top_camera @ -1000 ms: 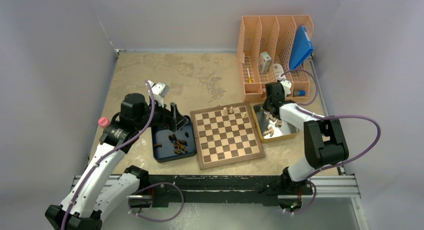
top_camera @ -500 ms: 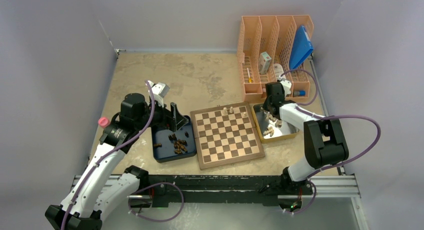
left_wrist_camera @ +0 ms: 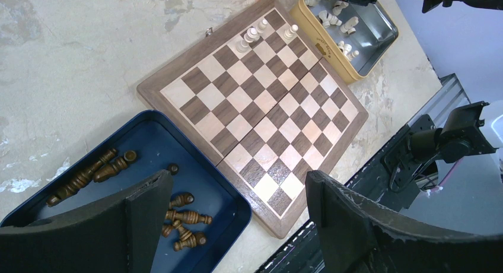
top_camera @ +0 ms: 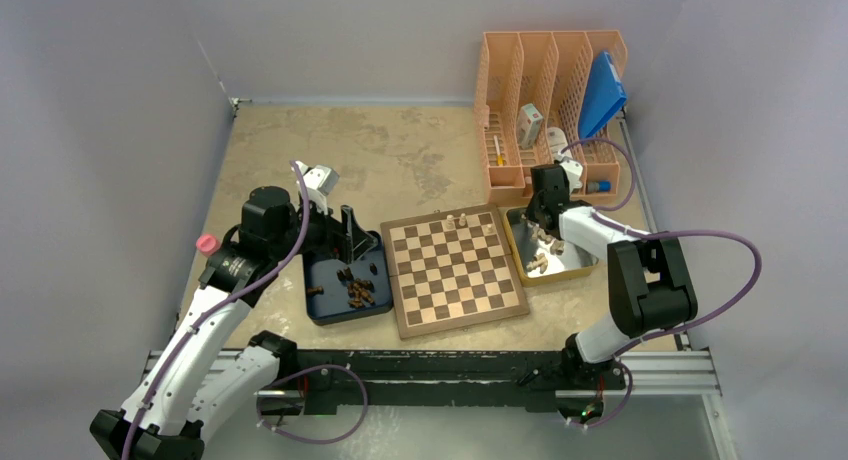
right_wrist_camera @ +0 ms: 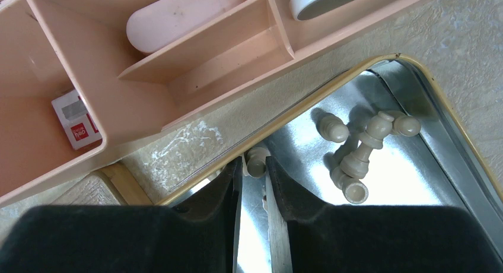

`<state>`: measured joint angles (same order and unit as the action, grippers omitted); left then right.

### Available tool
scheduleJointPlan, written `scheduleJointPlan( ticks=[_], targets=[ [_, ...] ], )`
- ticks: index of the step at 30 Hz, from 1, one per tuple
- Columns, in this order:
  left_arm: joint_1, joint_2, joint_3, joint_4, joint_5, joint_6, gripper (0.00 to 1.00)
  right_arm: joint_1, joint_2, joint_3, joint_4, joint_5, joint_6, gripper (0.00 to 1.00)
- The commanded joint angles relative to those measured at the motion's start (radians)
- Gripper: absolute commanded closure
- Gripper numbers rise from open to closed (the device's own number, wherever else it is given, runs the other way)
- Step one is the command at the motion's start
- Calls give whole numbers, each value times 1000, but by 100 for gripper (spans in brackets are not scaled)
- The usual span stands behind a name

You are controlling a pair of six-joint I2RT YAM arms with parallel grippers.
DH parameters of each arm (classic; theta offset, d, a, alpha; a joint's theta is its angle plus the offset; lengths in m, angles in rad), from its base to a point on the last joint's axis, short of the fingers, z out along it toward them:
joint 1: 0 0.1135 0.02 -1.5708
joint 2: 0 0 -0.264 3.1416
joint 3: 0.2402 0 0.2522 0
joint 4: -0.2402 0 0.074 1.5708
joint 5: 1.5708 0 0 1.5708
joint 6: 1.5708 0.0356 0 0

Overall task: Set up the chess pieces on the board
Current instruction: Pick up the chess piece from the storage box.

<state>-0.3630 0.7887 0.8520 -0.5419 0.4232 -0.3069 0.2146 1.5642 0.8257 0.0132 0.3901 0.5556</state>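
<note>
right gripper (right_wrist_camera: pixel 254 173): narrowed to a slim gap, tips pinching the head of one pale piece (right_wrist_camera: pixel 257 162) just inside the rim of the yellow tray (right_wrist_camera: pixel 308 100); peach organiser (right_wrist_camera: pixel 207 53) close by at 12 o'clock of the tips. loose pale chessmen (right_wrist_camera: pixel 357 155): a small heap lying on the tray's metal floor at 3 o'clock of the pinched piece, apart from it. left gripper (left_wrist_camera: pixel 236 185): spread wide, nothing between or touching the fingers (left_wrist_camera: pixel 142 216), hanging above the seam between blue tray (left_wrist_camera: pixel 240 209) and board (left_wrist_camera: pixel 255 110). board (top_camera: pixel 455 272): flat on the table between the two trays, blue tray (top_camera: pixel 322 315) at 9 o'clock, yellow tray (top_camera: pixel 512 248) at 3 o'clock. standing pale chessmen (left_wrist_camera: pixel 251 35): three, upright along the board's 12 o'clock edge seen from above. dark chessmen (left_wrist_camera: pixel 181 216): scattered on their sides in the blue tray.
</note>
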Motion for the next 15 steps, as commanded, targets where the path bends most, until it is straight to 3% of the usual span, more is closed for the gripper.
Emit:
scheduleJointPlan(
  ticks=[1,15],
  targets=[
    [-8,-12,-7,27,8,-12,17,-4,5,4,16,-4,-9,76],
    [-10,-14,-8,27,1,-12,17,-4,10,2,7,18,22,85]
  ],
)
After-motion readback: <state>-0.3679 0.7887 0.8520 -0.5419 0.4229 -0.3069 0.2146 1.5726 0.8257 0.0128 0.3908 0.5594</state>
